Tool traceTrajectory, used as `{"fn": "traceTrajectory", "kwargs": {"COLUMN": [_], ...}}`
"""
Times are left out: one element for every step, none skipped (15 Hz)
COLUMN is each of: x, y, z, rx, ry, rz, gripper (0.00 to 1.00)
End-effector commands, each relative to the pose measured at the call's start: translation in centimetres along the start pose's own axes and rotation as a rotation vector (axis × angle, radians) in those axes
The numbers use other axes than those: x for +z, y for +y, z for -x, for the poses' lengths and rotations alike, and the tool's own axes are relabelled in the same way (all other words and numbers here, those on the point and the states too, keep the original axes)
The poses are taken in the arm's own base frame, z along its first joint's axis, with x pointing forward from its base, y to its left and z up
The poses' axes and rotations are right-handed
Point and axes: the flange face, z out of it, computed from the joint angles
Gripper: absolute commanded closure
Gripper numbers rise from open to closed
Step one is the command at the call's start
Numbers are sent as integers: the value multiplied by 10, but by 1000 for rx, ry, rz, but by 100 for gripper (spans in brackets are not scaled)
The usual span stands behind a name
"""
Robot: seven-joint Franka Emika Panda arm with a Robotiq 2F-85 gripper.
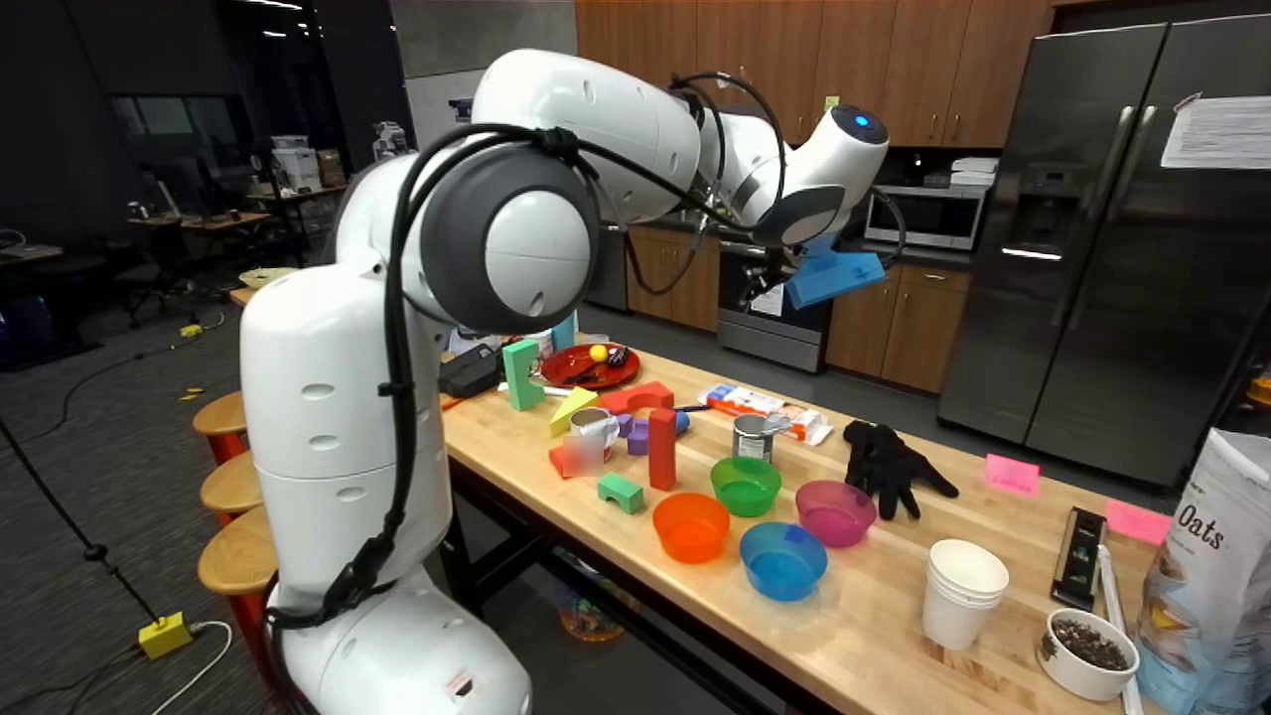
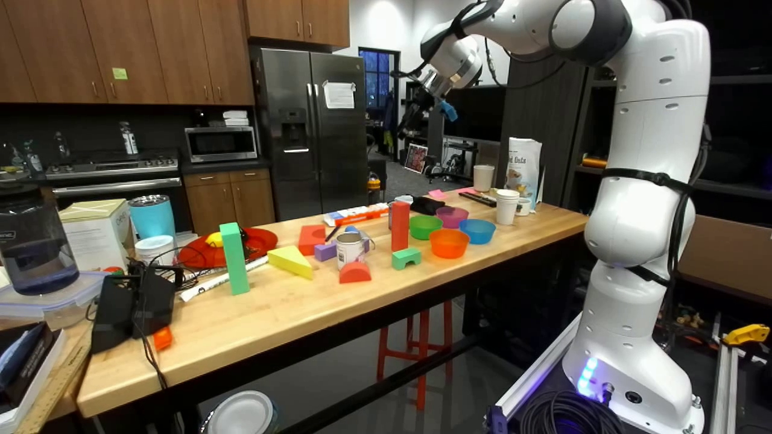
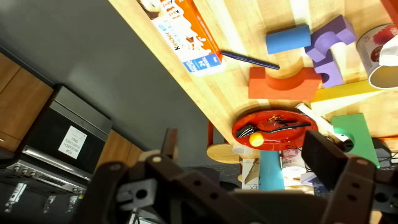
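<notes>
My gripper [image 3: 245, 145] stands open high above the table, its fingers [image 3: 323, 155] wide apart with nothing between them. It touches nothing. Beyond the fingers in the wrist view lies a red plate [image 3: 279, 137] bearing a black spoon [image 3: 286, 127] and a yellow ball [image 3: 256, 139]. Close by on the wood are a red arch block [image 3: 284, 88], a yellow wedge [image 3: 342, 93], purple blocks [image 3: 331, 70], a blue cylinder [image 3: 288, 39], a dark pen [image 3: 250, 60] and a green block [image 3: 356, 133]. Both exterior views show the arm raised, with the gripper [image 2: 411, 117] over the table's far side.
Orange [image 1: 691, 528], green [image 1: 746, 487], blue [image 1: 783, 562] and pink [image 1: 836, 514] bowls stand grouped beside an upright red block [image 1: 661, 449]. Further along are a black glove [image 1: 889, 467], stacked white cups [image 1: 961, 596] and an oats bag [image 1: 1206, 556]. A Kinder box [image 3: 189, 34] lies along the edge.
</notes>
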Motion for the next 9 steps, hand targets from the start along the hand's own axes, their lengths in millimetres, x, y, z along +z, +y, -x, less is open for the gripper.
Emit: {"fn": "traceTrajectory", "kwargs": {"x": [-3,-4,-5,-6,-11,-16,-5,-8,-10], "y": [10,10,11,11,12,11,7,7,8], "z": [-3,-3,-4,-4,-4,-2,0,0,0], "rx": [-33,-35,-40,-49,-62,-80,-62,-73,-79], "ry": [-20,-33,-44,-62,-92,-159,-98,-127,-138], "rz": [-55,-72,-88,-98,-103,-116,-100,-108,-110], "gripper": [0,0,0,0,0,0,0,0,0]}}
